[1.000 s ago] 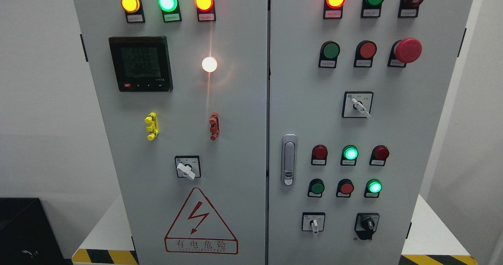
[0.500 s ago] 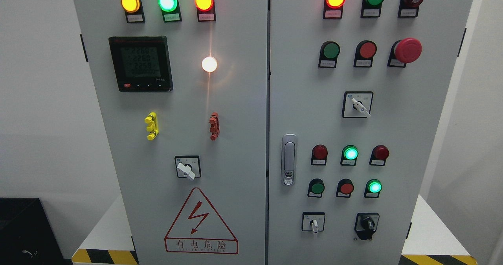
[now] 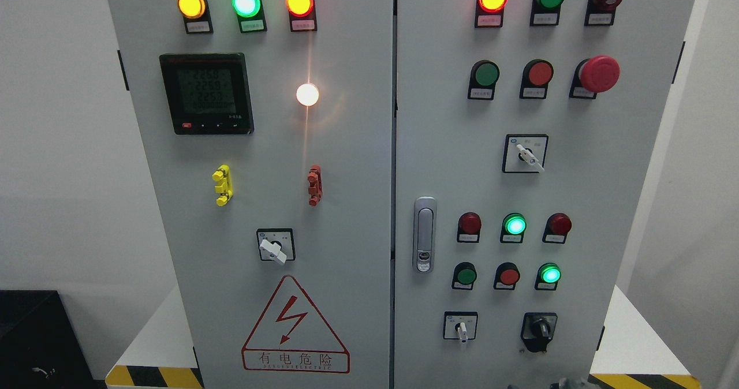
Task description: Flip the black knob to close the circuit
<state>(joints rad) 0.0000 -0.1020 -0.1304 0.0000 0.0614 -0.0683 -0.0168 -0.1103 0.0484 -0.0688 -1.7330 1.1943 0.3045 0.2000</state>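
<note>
- Directly ahead stands a grey electrical cabinet (image 3: 346, 146) with two doors, set on a white counter (image 3: 635, 337) whose front edge carries yellow and black hazard stripes (image 3: 641, 381).
- The black knob (image 3: 540, 328) sits at the lower right of the right-hand door, on a black square plate, in the bottom row of controls.
- Just to its left in the same row is a white-handled selector (image 3: 461, 328) with its handle pointing down.
- Above the knob a green lamp (image 3: 550, 274) glows; a dark red button (image 3: 509, 276) and a dark green button (image 3: 465, 275) lie further left in that row.
- A silver door latch (image 3: 425, 234) stands upright near the left edge of the right-hand door.
- High on that door, a red mushroom button (image 3: 599, 73) juts out from the panel.
- On the left-hand door there is a digital meter (image 3: 206, 93) with lit figures too small to read, and a red warning triangle (image 3: 294, 325) with a lightning bolt near the bottom.
- A sliver of grey shows at the bottom edge, below the knob and right of the middle: the right hand (image 3: 563, 385). It is well apart from the knob and touches nothing visible.
- So little of that hand shows that I cannot tell how far it is open or whether it holds anything.
- The left hand is out of the picture.
</note>
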